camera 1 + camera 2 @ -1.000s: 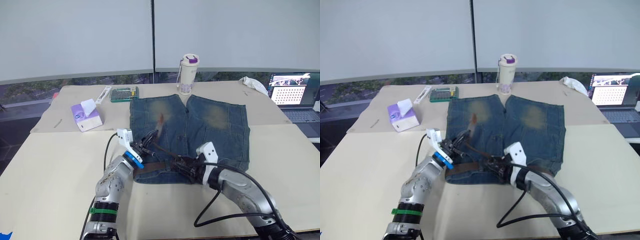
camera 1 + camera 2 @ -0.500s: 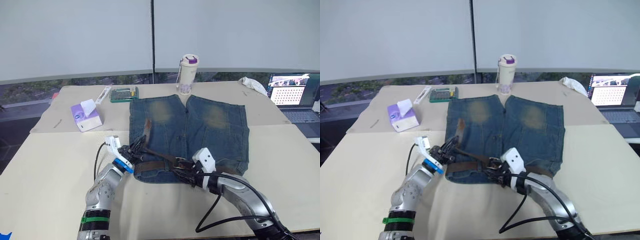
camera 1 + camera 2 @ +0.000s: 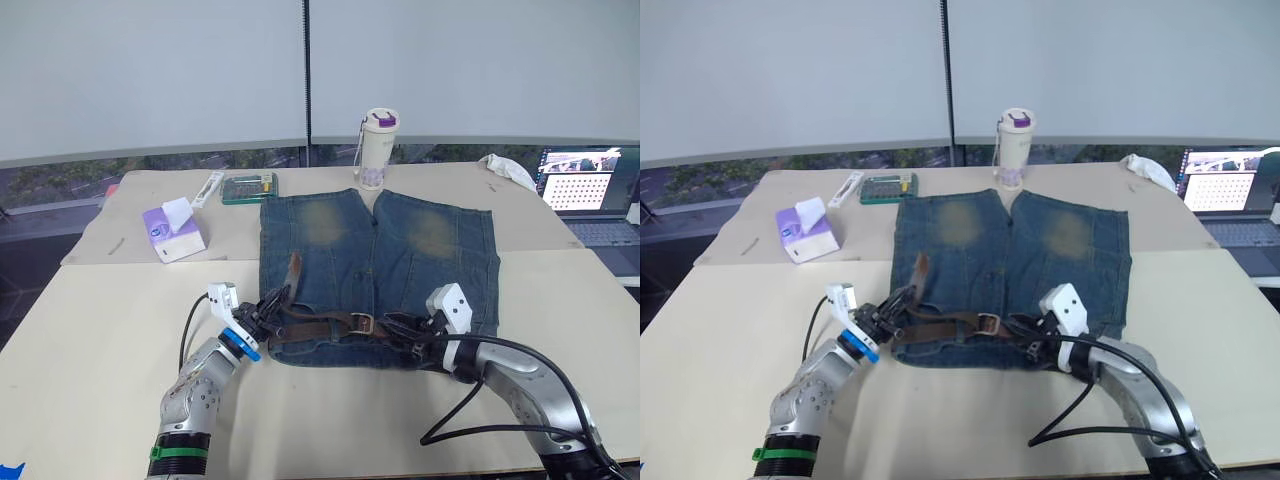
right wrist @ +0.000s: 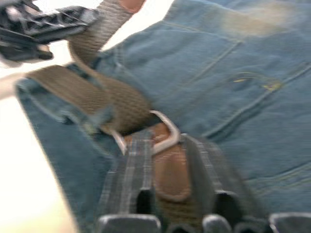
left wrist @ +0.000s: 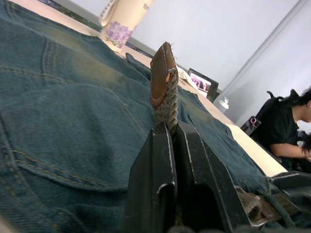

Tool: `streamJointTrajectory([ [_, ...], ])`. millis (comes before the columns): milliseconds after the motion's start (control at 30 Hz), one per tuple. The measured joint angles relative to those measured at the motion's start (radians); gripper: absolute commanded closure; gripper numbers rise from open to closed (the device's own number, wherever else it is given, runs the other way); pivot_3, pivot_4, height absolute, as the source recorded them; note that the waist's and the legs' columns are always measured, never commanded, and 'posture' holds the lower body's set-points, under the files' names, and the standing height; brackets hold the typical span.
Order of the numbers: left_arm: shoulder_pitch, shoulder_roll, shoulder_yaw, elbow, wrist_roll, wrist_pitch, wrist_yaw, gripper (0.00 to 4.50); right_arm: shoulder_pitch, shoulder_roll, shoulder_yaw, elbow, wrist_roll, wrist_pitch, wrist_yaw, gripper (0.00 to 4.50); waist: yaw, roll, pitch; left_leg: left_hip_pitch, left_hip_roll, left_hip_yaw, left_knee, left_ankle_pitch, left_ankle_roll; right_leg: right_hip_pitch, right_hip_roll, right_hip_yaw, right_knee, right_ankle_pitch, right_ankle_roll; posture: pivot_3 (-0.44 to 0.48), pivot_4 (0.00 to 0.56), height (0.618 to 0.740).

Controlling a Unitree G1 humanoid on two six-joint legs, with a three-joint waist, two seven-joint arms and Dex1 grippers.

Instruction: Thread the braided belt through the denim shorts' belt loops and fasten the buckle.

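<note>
**Both claws on the belt at the waistband**

The shorts [image 3: 378, 270] lie flat on the desk [image 3: 100, 330], waistband toward the robot. The belt [image 3: 315, 325] runs along the waistband, its tip end folded up over the left leg. The left claw [image 5: 170, 145] is clenched on the belt just below its tip. The right claw [image 4: 167, 170] is closing on the strap beside the buckle [image 4: 163, 133]. Beyond the shorts stand a bottle [image 3: 377, 148], a green box [image 3: 248, 187] and a tissue pack [image 3: 172, 229]; a laptop [image 3: 590, 200] sits far right.
</note>
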Motion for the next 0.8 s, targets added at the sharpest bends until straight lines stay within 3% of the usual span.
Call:
streamJointTrajectory([
  [800,0.003,-0.022,-0.001,-0.004,0.017,-0.005,0.018,4.5,-0.058,0.107,0.094,0.075,-0.114,-0.047,0.009,4.43,0.0,0.0,0.0,0.0,0.0,0.0,0.0,0.0,0.0,0.0,-0.001,0.0,0.0,0.0,0.0,0.0,0.15,0.74],
])
